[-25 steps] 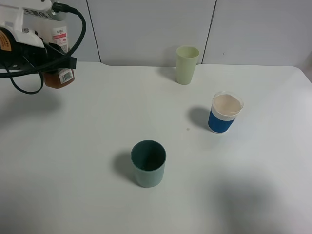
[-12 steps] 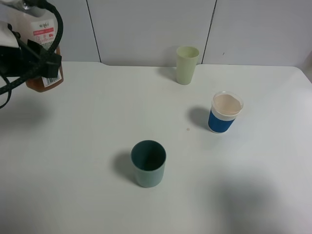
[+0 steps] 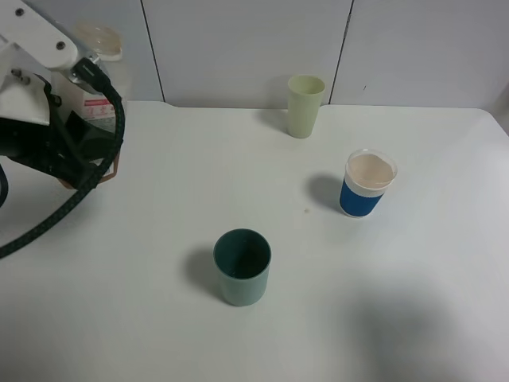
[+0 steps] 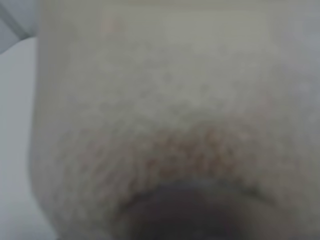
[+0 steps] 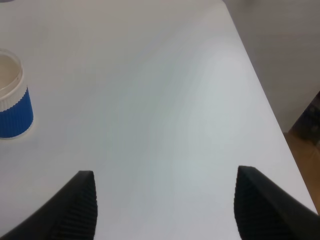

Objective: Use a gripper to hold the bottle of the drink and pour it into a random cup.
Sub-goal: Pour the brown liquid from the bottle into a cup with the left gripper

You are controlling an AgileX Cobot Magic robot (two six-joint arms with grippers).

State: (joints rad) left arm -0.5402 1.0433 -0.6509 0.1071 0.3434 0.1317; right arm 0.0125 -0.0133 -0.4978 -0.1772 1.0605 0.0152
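Observation:
At the far left of the exterior high view, my left gripper [image 3: 82,137] is shut on the bottle of the drink [image 3: 100,102]. The bottle stands roughly upright above the table. Its open neck points up and a little brown liquid shows at its base. In the left wrist view the bottle [image 4: 160,125] fills the picture as a pale blur with a brown tint. The teal-green cup [image 3: 242,267] stands at the front middle of the table, well to the right of the bottle. My right gripper [image 5: 170,205] is open over bare table, with nothing between its black fingers.
A tall pale green cup [image 3: 305,105] stands at the back middle. A blue-and-white cup [image 3: 367,185] [image 5: 10,100] stands at the right. The white table's right edge [image 5: 262,107] runs close beside the right gripper, with floor beyond it.
The left arm has carried the bottle slightly up and toward the front of the table. The cups have not moved.

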